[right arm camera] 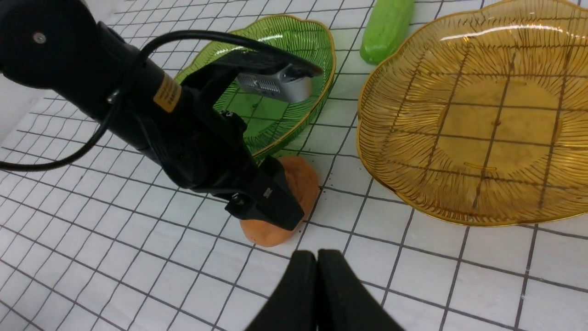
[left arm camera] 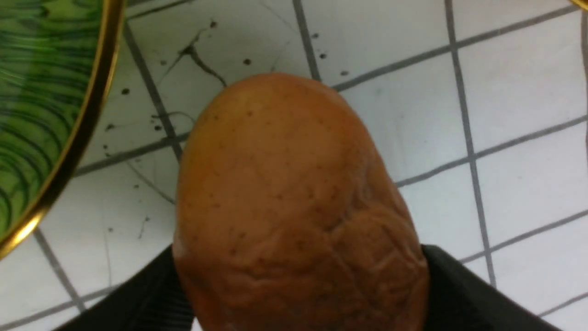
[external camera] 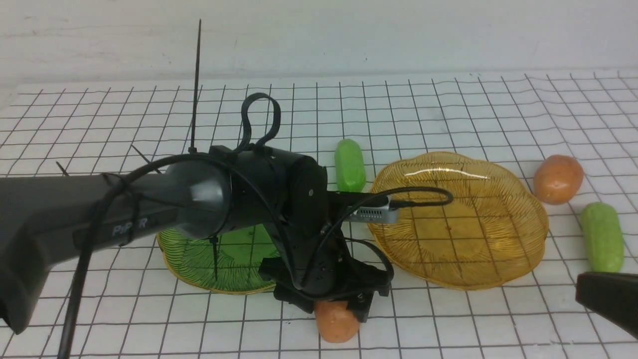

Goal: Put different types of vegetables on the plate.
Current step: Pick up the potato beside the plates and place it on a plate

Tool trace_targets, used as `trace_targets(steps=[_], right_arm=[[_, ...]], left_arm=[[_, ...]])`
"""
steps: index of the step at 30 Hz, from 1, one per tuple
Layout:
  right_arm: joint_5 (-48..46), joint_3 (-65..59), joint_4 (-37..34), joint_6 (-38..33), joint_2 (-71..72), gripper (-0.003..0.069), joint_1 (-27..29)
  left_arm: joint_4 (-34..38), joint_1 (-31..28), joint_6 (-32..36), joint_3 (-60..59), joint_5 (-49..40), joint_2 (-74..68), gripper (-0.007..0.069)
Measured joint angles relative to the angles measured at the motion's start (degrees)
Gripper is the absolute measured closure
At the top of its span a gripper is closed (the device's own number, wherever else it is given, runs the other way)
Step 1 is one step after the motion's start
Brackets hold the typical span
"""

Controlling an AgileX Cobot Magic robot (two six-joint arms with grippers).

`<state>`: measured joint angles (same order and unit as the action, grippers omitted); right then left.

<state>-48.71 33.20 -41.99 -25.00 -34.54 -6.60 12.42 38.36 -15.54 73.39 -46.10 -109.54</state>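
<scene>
Left gripper: the black left gripper (external camera: 333,303) is reaching down at the near centre of the white, grid-lined table (external camera: 448,324), its fingers (left arm camera: 464,294) straddling an orange-brown, potato-like oval vegetable (external camera: 336,325).
Left grip: the fingers are standing apart on either side of the potato; whether they are pressing on it or merely bracketing it cannot be told.
Near potato: it is lying on the table, just near-right of the green plate's rim and outside both plates, with its wrinkled end sitting between the fingers in the left wrist view.
Right gripper: the black right gripper (right arm camera: 317,259) is hovering over the near right of the table with its jaws pressed together, holding nothing.
Green plate: a translucent green ribbed plate with a gold rim (external camera: 199,264) is sitting left of centre, partly hidden by the left arm and carrying no vegetable where it shows.
Amber plate: a translucent amber scalloped plate (external camera: 463,224) is sitting right of centre, also holding no vegetable.
Cucumber: a bright green, blunt-ended toy cucumber (external camera: 350,165) is lying on the table at the far side, between the two plates.
Second potato: another orange-brown oval (external camera: 558,178) is lying just far-right of the amber plate.
Gourd: a paler green oblong gourd (external camera: 602,237) is lying right of the amber plate, near the second potato.
</scene>
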Motion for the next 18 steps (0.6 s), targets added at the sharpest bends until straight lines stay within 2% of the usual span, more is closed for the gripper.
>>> trace_targets(steps=[3, 4, 9, 11, 13, 18], right_arm=[[1.4, 0.0, 2.4, 0.2, 0.0, 0.0673, 0.0], [3.7, 0.0, 5.2, 1.2, 0.0, 0.0673, 0.0], [9.0, 2.8, 20.0, 13.3, -4.4, 0.0673, 0.9], [6.8, 6.9, 25.8, 17.7, -9.4, 0.0673, 2.2], [2.7, 11.4, 28.6, 19.2, -14.5, 0.0673, 3.7], [-7.4, 22.9, 29.1, 18.0, -30.1, 0.0673, 10.4]], left_arm=[[0.0, 0.0, 1.2, 0.1, -1.3, 0.7, 0.0088], [0.0, 0.0, 3.3, 0.8, -3.1, 1.8, 0.0088], [0.1, 0.2, 8.5, 6.0, -4.6, 6.4, 0.0088], [0.1, 0.6, 11.6, 9.8, -4.6, 7.0, 0.0088], [0.1, 1.3, 15.5, 13.4, -4.8, 6.4, 0.0088], [0.1, 3.7, 23.4, 21.9, -5.7, 1.9, 0.0088]])
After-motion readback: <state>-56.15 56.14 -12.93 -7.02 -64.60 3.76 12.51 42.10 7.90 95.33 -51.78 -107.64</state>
